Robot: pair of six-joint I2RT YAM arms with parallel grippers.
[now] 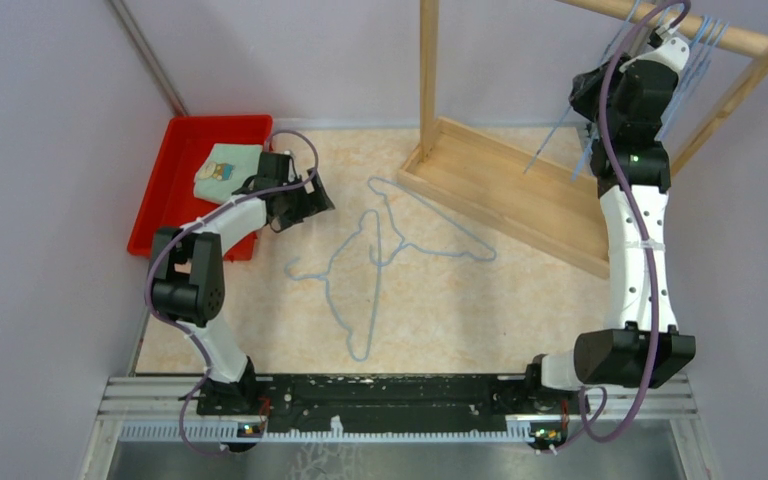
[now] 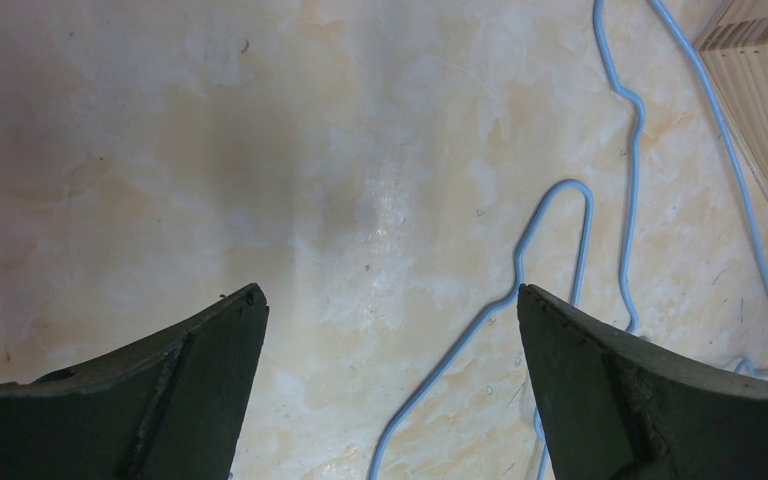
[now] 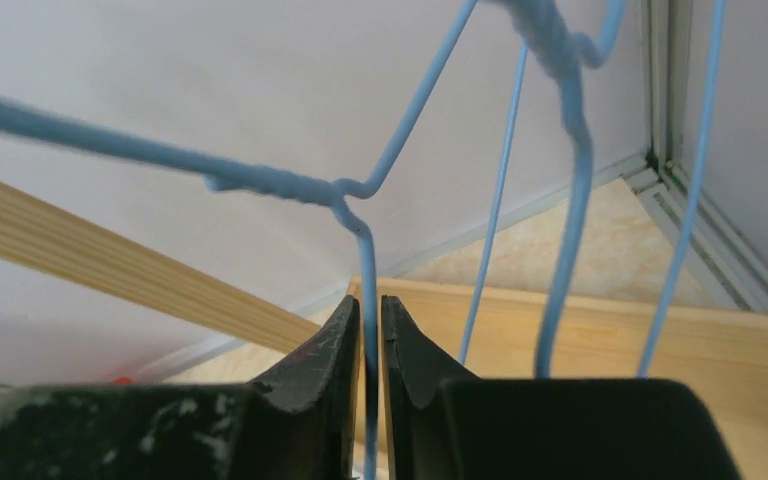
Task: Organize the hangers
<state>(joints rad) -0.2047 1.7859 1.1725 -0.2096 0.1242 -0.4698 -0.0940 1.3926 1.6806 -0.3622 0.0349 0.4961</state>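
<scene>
Progress, my read: part done | several thin light-blue wire hangers (image 3: 565,250) on the wooden rack rail (image 1: 740,38) | right gripper (image 3: 370,310) pinching one hanger's wire (image 3: 368,265) there | two more hangers (image 2: 633,200) flat on the table (image 1: 460,310) | left gripper (image 2: 390,300) spread wide, empty, above them.

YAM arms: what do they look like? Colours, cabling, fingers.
Left arm and right arm: white link shells, black joint housings, a loose purple cable running along each. Small green light on the right arm. Fingers are dark tapered wedges, scuffed.
</scene>
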